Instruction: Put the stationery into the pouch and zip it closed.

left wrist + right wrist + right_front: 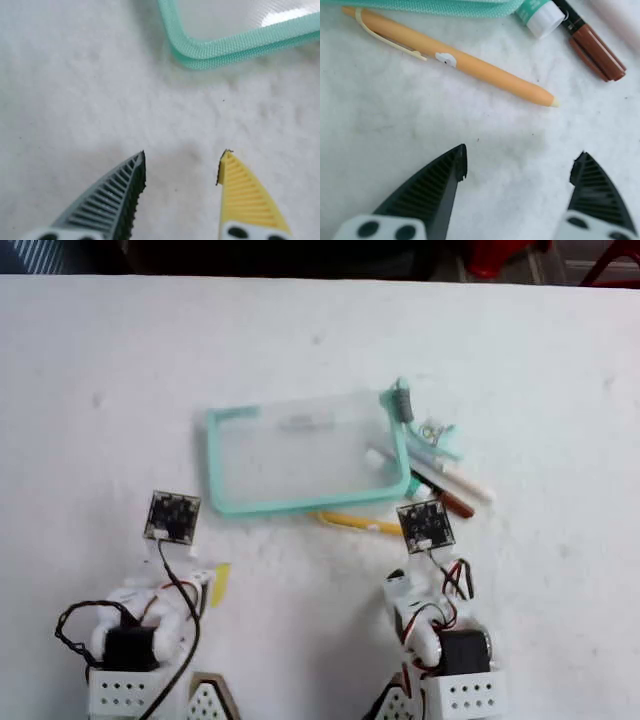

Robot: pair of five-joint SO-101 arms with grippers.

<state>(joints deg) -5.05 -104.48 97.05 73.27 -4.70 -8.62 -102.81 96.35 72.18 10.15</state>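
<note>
A clear pouch [300,450] with teal edging lies flat at the table's middle. Its rounded corner [225,47] sits a short way ahead of my left gripper [182,165], which is open over bare table with nothing between its grey and yellow fingers. An orange pen [470,62] lies along the pouch's near edge [445,6], just ahead of my right gripper [520,160], which is open and holds nothing. Beyond the orange pen lie a brown marker [595,50] and a teal item with a white cap [540,15]. More pens [450,475] cluster at the pouch's right end.
The white table [120,370] stretches bare to the left of and behind the pouch. Both arm bases [130,660] [450,660] stand at the near edge. The pouch's zip pull [402,400] is at its far right corner.
</note>
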